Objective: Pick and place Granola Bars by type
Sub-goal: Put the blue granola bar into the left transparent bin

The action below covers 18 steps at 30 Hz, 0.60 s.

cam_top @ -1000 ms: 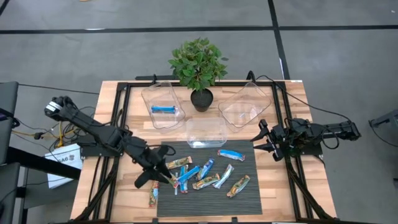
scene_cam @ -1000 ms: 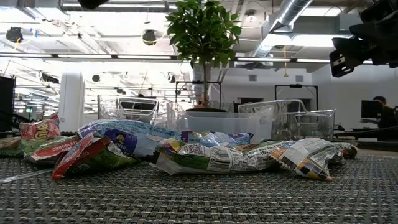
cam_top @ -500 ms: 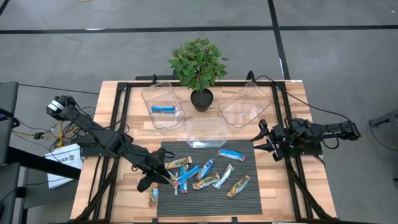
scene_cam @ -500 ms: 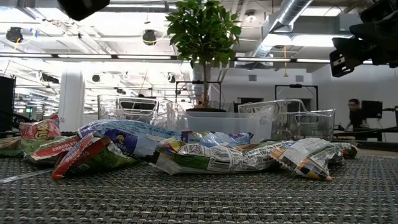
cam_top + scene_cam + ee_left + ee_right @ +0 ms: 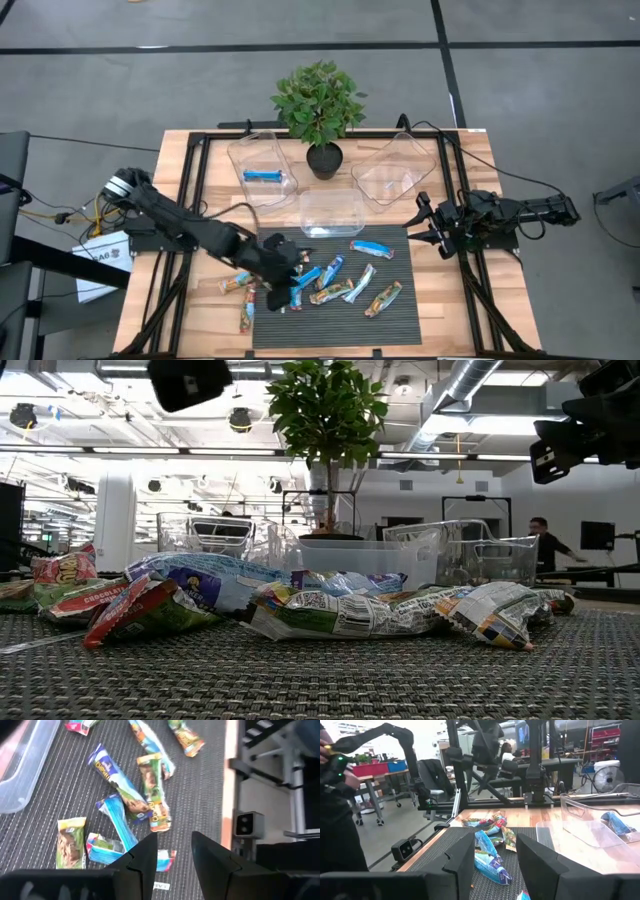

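Observation:
Several granola bars (image 5: 335,280) in blue, green-gold and multicoloured wrappers lie scattered on the dark ribbed mat (image 5: 400,320); the low view shows them in a row (image 5: 350,610). One blue bar (image 5: 264,177) lies inside the far-left clear tub (image 5: 245,155). Two more bars (image 5: 236,285) lie on the wood just left of the mat. My left gripper (image 5: 283,285) hangs open over the mat's left part, tipped down above the bars (image 5: 120,820), and its fingers (image 5: 145,857) hold nothing. My right gripper (image 5: 425,225) waits level at the table's right side, open (image 5: 495,860).
Three clear tubs stand behind the mat: far left, middle (image 5: 332,212) and far right (image 5: 393,170). A potted plant (image 5: 320,110) stands between the far ones. Black frame rails (image 5: 195,200) run along both table sides. A person (image 5: 335,810) stands beyond the table's far right.
My left gripper has swung toward the table's right edge, from the mat's left border to above the leftmost bars, and has tipped further down. Its finger gap looks the same. The bars on the mat lie as before.

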Motion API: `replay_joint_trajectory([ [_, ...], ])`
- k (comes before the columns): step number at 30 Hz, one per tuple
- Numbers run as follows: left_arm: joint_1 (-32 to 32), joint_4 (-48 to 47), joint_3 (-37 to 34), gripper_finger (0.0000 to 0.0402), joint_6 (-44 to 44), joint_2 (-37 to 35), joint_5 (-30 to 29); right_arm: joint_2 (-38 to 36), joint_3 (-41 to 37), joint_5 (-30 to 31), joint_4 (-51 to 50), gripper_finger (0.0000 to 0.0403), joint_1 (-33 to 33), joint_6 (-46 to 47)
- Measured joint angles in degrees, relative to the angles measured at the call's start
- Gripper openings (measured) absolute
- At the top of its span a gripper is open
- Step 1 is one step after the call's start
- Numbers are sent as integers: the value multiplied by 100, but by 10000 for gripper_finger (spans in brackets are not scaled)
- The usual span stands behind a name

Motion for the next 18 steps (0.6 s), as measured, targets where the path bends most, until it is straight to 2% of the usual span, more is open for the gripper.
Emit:
replay_joint_trajectory([
  [10, 326, -1877, 1527, 112, -902, 1303, -102, 1, 0, 2, -1, 138, -2, 1],
  [18, 359, -2178, 1883, 112, -1087, 1689, -78, 0, 0, 4, -2, 137, -2, 0],
])
